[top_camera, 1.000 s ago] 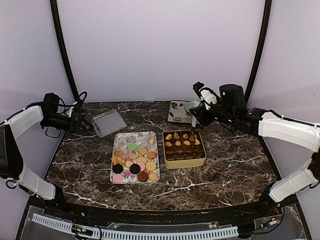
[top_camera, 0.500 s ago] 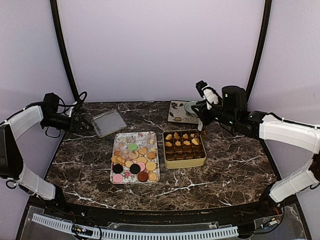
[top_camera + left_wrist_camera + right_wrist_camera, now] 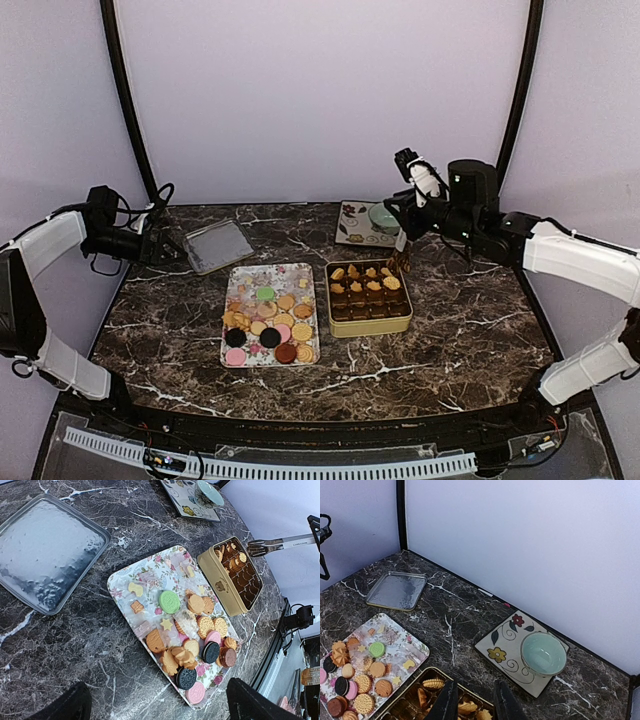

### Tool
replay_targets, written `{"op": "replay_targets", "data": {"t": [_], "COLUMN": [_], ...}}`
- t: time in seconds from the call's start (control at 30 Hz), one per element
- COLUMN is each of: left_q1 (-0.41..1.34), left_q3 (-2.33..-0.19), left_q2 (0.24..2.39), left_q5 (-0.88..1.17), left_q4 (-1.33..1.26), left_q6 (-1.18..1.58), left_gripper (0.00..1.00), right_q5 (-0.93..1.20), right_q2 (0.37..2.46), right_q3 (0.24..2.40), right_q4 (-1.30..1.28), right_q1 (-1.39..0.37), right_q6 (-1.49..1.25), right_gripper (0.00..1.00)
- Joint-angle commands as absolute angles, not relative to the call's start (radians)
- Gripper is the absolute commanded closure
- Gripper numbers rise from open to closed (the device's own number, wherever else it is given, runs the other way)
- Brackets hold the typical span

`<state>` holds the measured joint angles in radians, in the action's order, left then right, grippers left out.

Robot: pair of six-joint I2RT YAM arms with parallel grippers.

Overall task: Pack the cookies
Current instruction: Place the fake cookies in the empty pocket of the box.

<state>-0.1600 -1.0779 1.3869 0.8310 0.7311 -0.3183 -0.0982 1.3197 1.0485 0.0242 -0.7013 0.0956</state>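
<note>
Marble table (image 3: 460, 330), cookies (image 3: 268, 318) seemingly flat on tray (image 3: 245, 275)

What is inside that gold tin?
In the gold tin, golden cookies fill the far rows of a brown divided liner; nearer compartments look empty. Anything beneath them is hidden.

Nothing can be read for certain. The only trace of print is a short line of small dark capitals on the silver metal tongs (image 3: 282, 543), which reach in from the right edge of the left wrist view over the far end of the gold rectangular tin (image 3: 220, 582) near the middle of the tabletop (image 3: 75, 645). The letters are too small and blurred to spell out. The tin's short outer wall carries a small embossed emblem, with no legible word in it. The dark brown round sandwich cookies (image 3: 186, 678) show a pressed pattern on their faces — too fine to tell whether it is lettering.
</note>
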Motion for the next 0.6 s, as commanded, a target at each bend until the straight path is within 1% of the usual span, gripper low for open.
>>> {"op": "replay_targets", "data": {"t": [0.0,0.3,0.43,0.57], "left_q1": [-0.165,-0.165,-0.164,-0.165], "left_q3": [-1.078,-1.083,-1.086,-1.084], "left_q2": [1.355,1.351,1.350,1.350], "left_q5": [0.849,0.846,0.851,0.864], "left_q4": [0.746,0.749,0.752,0.761], "left_q6": [-0.332,-0.333,-0.339,-0.350], "left_gripper": [0.04,0.04,0.04,0.04], "right_q5": [-0.126,-0.141,-0.129,-0.085], "right_q2": [1.301,1.345,1.341,1.293], "right_q3": [1.049,1.034,1.078,1.131], "right_q4": [0.078,0.092,0.071,0.101], "right_q1": [-0.703,-0.703,-0.703,-0.720], "right_q6": [0.100,0.115,0.101,0.045], "right_gripper": [0.98,0.99,0.99,0.98]}}
